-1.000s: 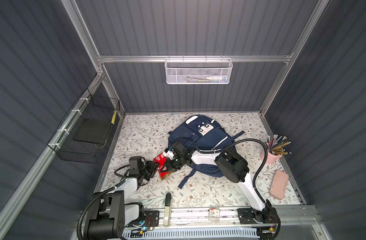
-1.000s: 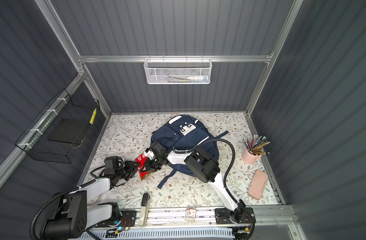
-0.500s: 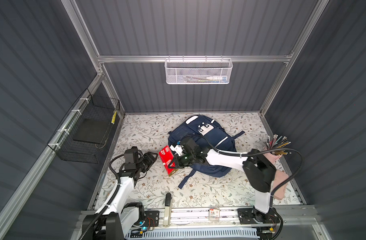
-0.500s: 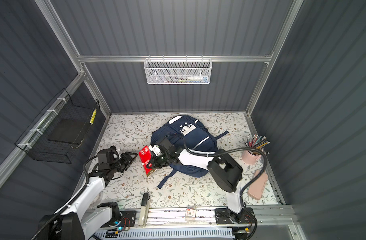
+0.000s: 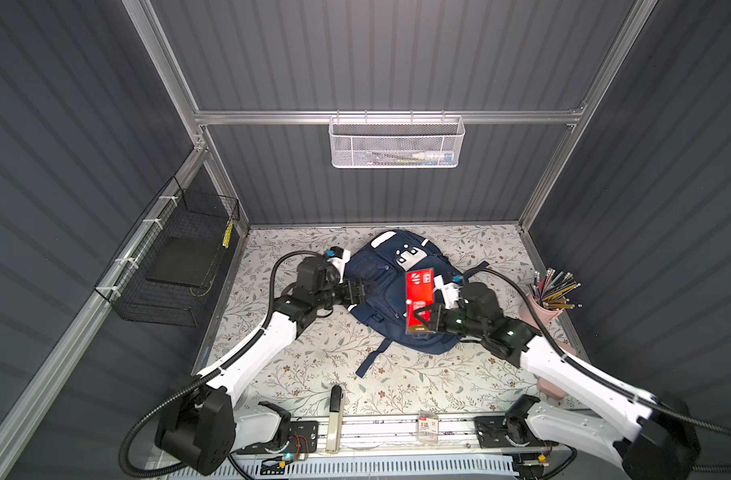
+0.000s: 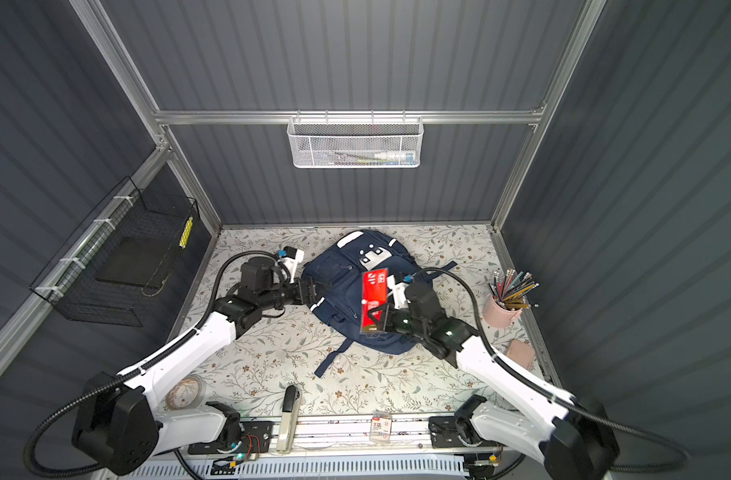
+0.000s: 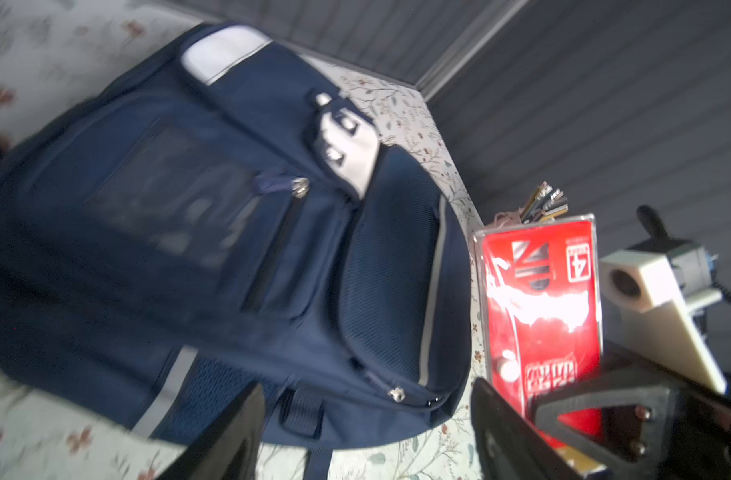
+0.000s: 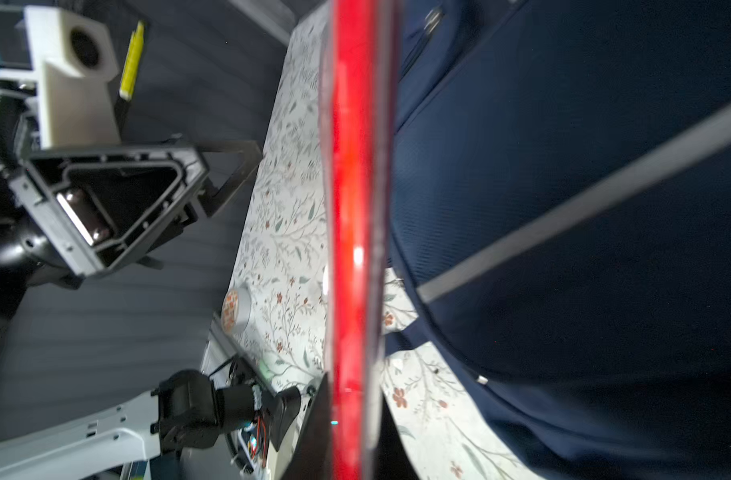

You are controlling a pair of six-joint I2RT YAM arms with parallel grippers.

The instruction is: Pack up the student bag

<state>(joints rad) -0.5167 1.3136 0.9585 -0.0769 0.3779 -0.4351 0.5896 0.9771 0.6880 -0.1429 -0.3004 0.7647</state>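
right gripper [image 5: 418, 323] clamps red pack [image 5: 418, 291] above student bag [image 5: 380, 272]; left gripper [image 5: 361, 291] agape beside it

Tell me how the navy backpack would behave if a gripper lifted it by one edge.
The student bag probably flops: soft fabric, lying slumped flat. It looks fairly empty, so likely light for its size. Its loose strap would likely dangle and drag.

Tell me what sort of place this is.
Probably an enclosed robot test cell staged as a study desk: grey panelled walls on aluminium framing, two white arms on a front rail, a student bag and pencil cup.
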